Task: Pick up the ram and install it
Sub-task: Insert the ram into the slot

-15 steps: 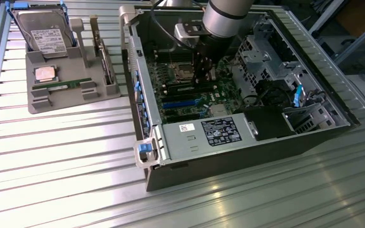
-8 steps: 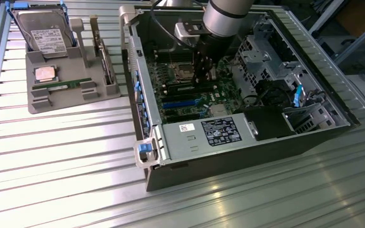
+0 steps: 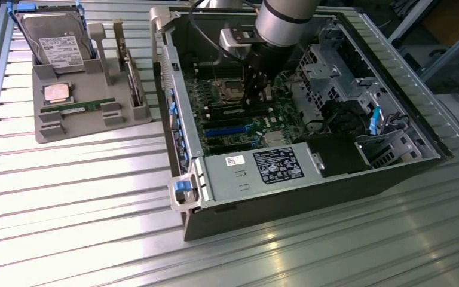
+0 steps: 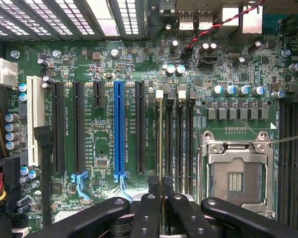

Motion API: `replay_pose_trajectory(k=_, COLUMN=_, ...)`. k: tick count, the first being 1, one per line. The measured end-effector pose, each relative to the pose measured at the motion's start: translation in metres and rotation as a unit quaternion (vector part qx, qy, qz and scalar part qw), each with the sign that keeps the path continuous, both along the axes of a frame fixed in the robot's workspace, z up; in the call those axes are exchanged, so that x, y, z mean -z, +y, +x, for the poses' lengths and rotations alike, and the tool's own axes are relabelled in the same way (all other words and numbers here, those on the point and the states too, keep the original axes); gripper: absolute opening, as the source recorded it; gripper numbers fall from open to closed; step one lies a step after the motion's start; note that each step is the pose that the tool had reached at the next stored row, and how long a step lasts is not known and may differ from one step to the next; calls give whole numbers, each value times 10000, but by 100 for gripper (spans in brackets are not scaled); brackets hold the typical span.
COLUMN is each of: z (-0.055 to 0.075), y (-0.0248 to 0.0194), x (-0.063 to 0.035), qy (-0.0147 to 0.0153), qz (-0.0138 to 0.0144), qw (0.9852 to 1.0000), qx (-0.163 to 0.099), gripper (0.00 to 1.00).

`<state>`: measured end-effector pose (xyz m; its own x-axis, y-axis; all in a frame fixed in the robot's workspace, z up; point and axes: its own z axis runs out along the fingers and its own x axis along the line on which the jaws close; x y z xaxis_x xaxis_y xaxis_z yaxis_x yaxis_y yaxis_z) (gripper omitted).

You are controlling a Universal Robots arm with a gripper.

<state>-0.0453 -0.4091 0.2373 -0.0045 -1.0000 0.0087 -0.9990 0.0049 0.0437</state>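
The ribbed grey metal counter [image 3: 94,197] carries everything I see from here. On it, toward the exterior view's right, lies the open black desktop computer case [image 3: 293,203], its green motherboard [image 4: 109,69] facing up. The silver-and-black robot arm [image 3: 281,24] reaches down into the case from above. Toward the exterior view's left sits the grey moulded parts tray [image 3: 78,122], holding a silver hard drive [image 3: 52,42] upright in its far end, a square silver processor chip [image 3: 57,92] lying flat, and one long slim green memory stick [image 3: 78,108] in its slot, its long axis running across the tray.

In the wrist view I see the black claw [image 4: 161,198] closed together on the ram [image 4: 160,144], a thin green board seen edge-on. Its long axis runs parallel to the row of black memory slots [image 4: 181,144], and its far end points at the white slot latch [image 4: 159,93]. The ram stands on edge over the slot nearest the black expansion slot [image 4: 140,129], beside the empty silver processor socket [image 4: 236,173]. I cannot tell whether it is fully seated.
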Motion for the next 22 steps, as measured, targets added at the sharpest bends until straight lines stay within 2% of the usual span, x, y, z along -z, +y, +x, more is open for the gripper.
replay_pose_trajectory(k=13, z=0, y=10, x=30, qy=0, qz=11, qw=10000, qx=-19, gripper=13)
replay_pose_trajectory(k=22, z=0, y=11, x=40, qy=0, qz=47, qw=10000, qx=-19, gripper=14)
